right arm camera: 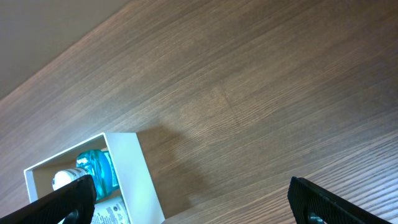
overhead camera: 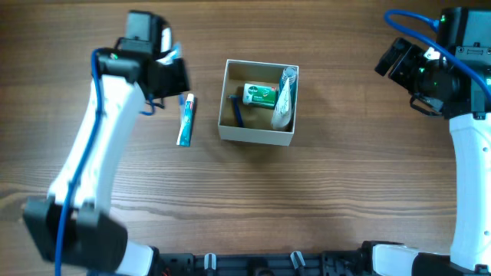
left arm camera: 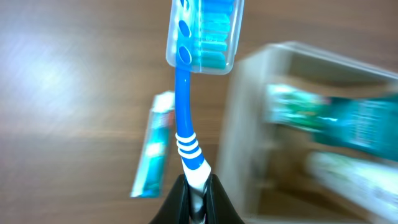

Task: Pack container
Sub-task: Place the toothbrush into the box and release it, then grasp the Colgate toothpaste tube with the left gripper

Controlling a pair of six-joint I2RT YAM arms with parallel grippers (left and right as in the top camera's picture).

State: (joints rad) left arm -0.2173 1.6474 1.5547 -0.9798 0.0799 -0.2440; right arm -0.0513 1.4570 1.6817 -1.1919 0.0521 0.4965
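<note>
Wood-grain table (overhead camera: 345, 192), overhead: container (overhead camera: 255, 136) at centre, holding green box (overhead camera: 260, 94) and clear packet (overhead camera: 284, 96); toothpaste tube (overhead camera: 186, 120) lying just left of it, apart.
Left wrist: left gripper (left arm camera: 196, 183) clamped on blue toothbrush (left arm camera: 185, 118) handle, capped head away from fingers.
Right wrist: right gripper (right arm camera: 186, 202) fingers spread wide; container at lower left.

The toothbrush (left arm camera: 183, 99) sticks forward from the left gripper (left arm camera: 196, 199). The tube (left arm camera: 153, 146) lies to its left, the box (left arm camera: 245, 124) (items inside) to its right.
</note>
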